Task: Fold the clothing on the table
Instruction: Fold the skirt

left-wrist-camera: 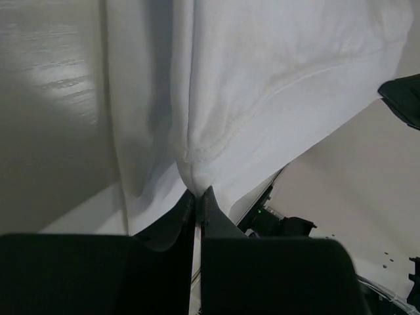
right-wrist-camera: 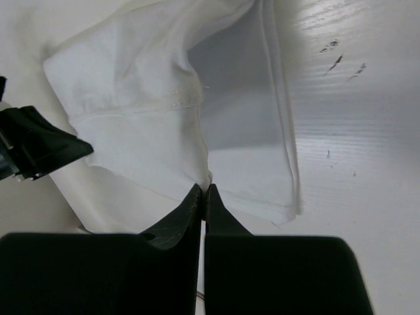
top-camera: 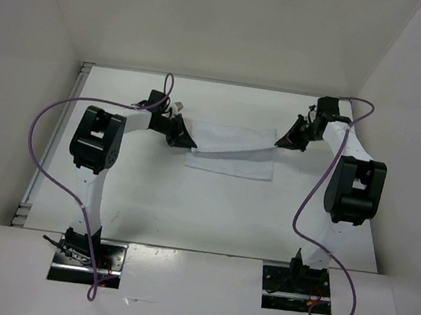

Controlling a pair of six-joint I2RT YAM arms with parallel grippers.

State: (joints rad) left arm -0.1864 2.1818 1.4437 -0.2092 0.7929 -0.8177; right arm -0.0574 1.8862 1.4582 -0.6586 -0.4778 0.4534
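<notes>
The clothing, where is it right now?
In the top view the clothing sits on the far half of the table, stretched between the left hand and the right hand, each pinching one end.

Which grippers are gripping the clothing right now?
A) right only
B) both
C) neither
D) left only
B: in the wrist views, the left gripper and the right gripper each have their jaws pinched shut on a fold of the clothing, and the top view shows the fabric stretched between them.
</notes>
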